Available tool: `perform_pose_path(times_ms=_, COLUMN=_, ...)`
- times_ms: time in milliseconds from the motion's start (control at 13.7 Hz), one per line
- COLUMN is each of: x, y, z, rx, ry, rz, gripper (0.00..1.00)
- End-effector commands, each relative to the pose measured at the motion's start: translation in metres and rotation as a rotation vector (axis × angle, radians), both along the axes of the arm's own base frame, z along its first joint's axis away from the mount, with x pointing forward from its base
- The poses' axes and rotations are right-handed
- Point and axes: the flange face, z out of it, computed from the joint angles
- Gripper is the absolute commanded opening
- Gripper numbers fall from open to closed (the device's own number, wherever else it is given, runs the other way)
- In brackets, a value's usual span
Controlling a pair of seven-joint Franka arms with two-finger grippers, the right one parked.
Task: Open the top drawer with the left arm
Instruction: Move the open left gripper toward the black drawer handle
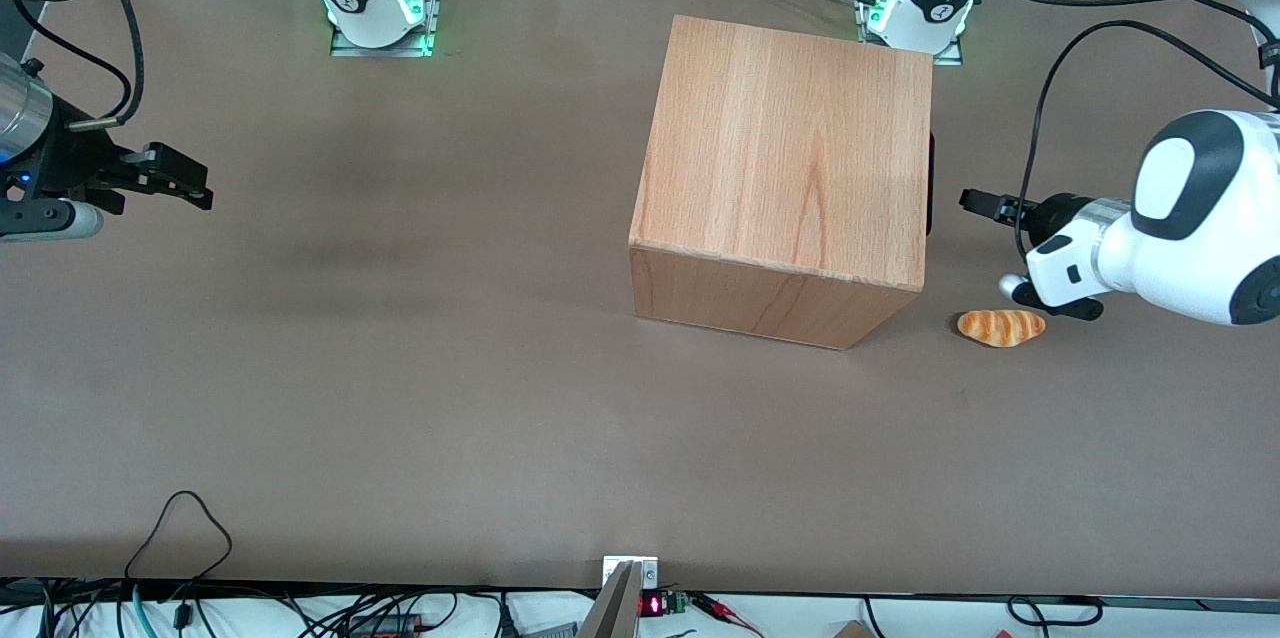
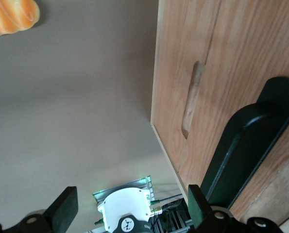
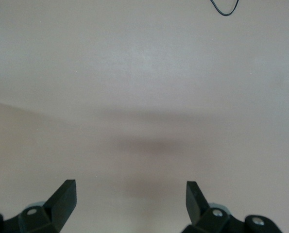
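Observation:
The wooden cabinet (image 1: pixel 790 158) stands on the brown table with its front turned toward the working arm's end. The top drawer (image 2: pixel 265 43) looks pushed in, its front flush with the cabinet. Its black bar handle (image 2: pixel 251 141) shows as a thin dark strip (image 1: pixel 931 183) in the front view. My left gripper (image 1: pixel 975 201) hovers level with that handle, a short gap in front of it. In the left wrist view the gripper (image 2: pixel 132 194) is open and holds nothing. One fingertip (image 2: pixel 196 196) lines up with the handle's end; the other is off beside the cabinet.
A toy bread roll (image 1: pixel 1001 326) lies on the table just below the left arm's wrist, nearer the front camera than the gripper. A recessed slot grip (image 2: pixel 193 97) sits in the neighbouring front panel. The left arm's base (image 1: pixel 925 3) is close beside the cabinet's back corner.

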Motion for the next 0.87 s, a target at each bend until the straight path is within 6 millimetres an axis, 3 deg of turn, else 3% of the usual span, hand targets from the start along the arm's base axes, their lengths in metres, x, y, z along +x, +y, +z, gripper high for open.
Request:
perform_pose_path(times_ms=0, x=-0.022, y=-0.013, z=0.006, rx=-0.030, ry=-0.031, rz=-0.013, gripper=1.00)
perform_pose_path(times_ms=801, x=-0.030, y=-0.034, z=-0.010, rx=-0.080, ry=0.012, rz=-0.029, gripper=1.00)
